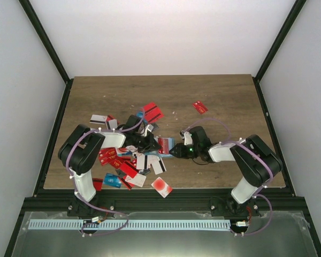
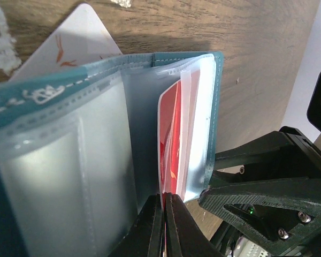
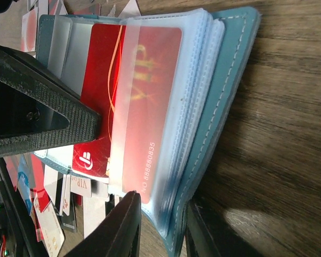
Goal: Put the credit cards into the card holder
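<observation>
The teal card holder [image 1: 166, 144] lies open in the middle of the table, its clear pockets fanned out [image 2: 53, 91] [image 3: 230, 80]. My left gripper [image 1: 152, 143] [image 2: 165, 199] is shut on the bottom edge of a red credit card [image 2: 171, 139] [image 3: 96, 80]. That card sits partway inside a clear pocket. From the right, my right gripper [image 1: 176, 152] [image 3: 160, 206] pinches the stack of pockets and the teal cover between its jaws. One ribbed finger [image 3: 48, 126] of the left gripper shows beside the red card.
Several loose credit cards [image 1: 123, 166] are scattered at the front left, under and around the left arm. More cards [image 1: 152, 112] lie behind the holder, a lone red card [image 1: 200, 106] at the back right, and a white red-dotted card [image 1: 161, 186] by the front edge.
</observation>
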### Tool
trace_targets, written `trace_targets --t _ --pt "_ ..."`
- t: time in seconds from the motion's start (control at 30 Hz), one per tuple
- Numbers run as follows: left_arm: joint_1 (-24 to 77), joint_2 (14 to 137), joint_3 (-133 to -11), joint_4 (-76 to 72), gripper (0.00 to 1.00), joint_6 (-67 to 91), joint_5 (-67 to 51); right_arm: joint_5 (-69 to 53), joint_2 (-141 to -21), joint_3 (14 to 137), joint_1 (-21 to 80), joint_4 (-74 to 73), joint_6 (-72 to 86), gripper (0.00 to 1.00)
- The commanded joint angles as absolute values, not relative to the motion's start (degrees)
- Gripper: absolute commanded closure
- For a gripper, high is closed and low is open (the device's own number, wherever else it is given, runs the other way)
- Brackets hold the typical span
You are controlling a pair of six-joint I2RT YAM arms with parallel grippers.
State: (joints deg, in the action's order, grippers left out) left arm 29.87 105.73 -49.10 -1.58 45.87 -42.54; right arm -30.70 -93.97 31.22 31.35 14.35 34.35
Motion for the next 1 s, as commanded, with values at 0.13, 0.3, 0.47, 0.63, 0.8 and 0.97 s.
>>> trace_targets --t 0.13,0.3,0.47,0.63,0.8,0.97 --pt "30.8 108.5 -50.6 1.6 0.96 43.3 -39.7 -26.0 -97.2 32.1 33.9 -1.2 33.0 0.74" --pt "31.2 109.1 -50.8 2.1 0.96 42.7 -38.6 -23.0 -94.7 35.1 33.9 -6.2 32.3 0.64" --pt "31.4 109.5 -50.8 2.4 0.96 41.8 -38.2 -19.1 -90.7 37.6 33.6 -10.9 31.8 0.61" --pt "31.5 109.6 -50.9 2.7 0.96 41.3 -38.0 -13.9 -88.8 40.1 33.4 -14.2 31.5 0.63" --pt "31.6 109.7 -51.0 3.2 0.96 40.7 -37.9 -10.9 -89.3 41.6 33.5 -15.8 31.0 0.67" --pt "31.6 109.9 -51.0 3.4 0.96 40.3 -37.9 -9.1 -90.4 42.4 33.4 -15.7 30.3 0.75"
